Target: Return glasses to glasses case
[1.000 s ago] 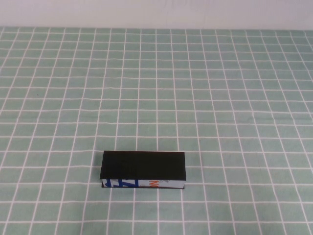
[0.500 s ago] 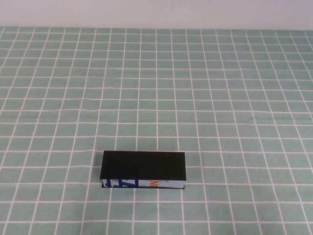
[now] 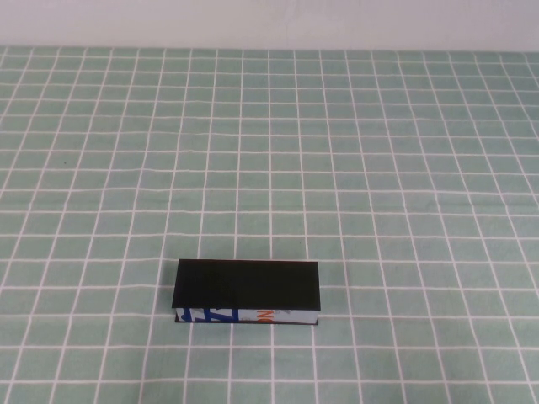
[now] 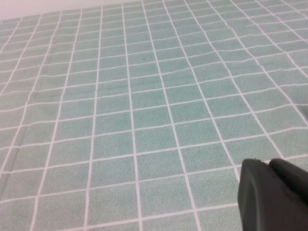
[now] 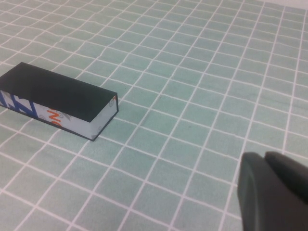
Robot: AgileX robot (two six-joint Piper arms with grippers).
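Right, we see the glasses case (image 3: 248, 291) lying shut on the green checked cloth (image 3: 379, 168), near the table's front edge, printed white edge twd the robot. Right gripper (image 5: 275, 192) hovers off to the case's side, jaws fully closed, holding nothing. Left gripper (image 4: 274, 195) over bare cloth; it's fully closed, holding nothing. Glasses not visible.
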